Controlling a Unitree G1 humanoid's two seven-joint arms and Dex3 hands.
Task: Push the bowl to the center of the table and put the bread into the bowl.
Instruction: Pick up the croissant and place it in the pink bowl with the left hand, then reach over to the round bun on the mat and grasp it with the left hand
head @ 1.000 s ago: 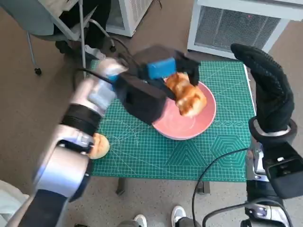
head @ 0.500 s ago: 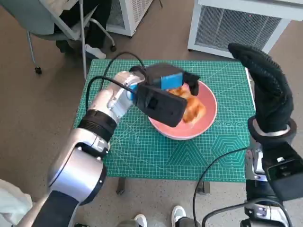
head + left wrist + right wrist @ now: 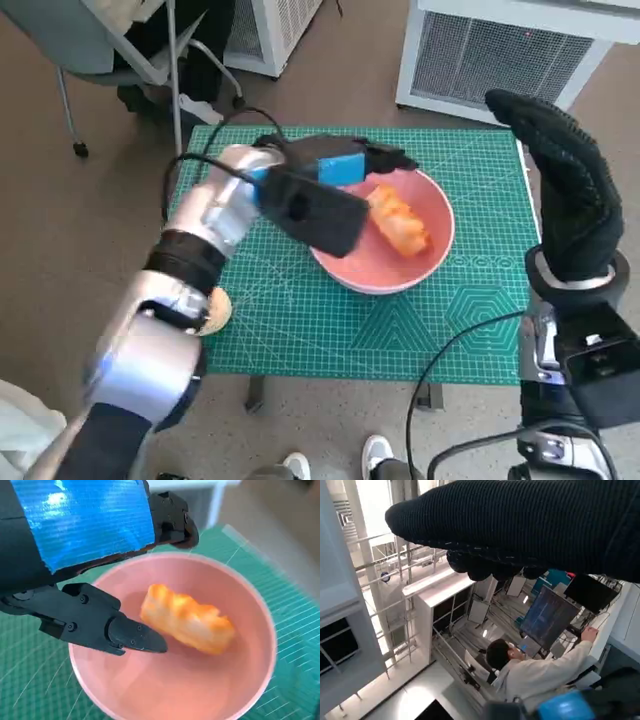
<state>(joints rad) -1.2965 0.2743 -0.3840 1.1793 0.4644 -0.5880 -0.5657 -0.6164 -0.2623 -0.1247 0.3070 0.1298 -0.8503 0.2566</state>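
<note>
One piece of bread (image 3: 398, 220) lies loose inside the pink bowl (image 3: 436, 258), an oblong, lumpy, golden-orange loaf resting on the bowl's smooth, glossy inner floor. In the left wrist view the bread (image 3: 187, 619) sits near the middle of the bowl (image 3: 250, 680), touched by no finger. The bowl is round with a thin rim and stands on the green cutting mat (image 3: 330, 330), which is printed with fine white grid lines and covers the desk.

The left robot hand (image 3: 335, 180) hovers over the bowl's far-left rim, released: its black fingers (image 3: 115, 627) are spread apart and grasp nothing. Its back carries ribbed blue tape. The forearm hides part of the bowl's rim in the head view.

A second rounded tan item (image 3: 213, 312) shows at the mat's left edge, mostly covered by the left arm; what it is cannot be told.

The right robot hand (image 3: 565, 200), in a coarse black knitted glove, is raised upright beside the desk's right edge, holding nothing, fingers curved.
</note>
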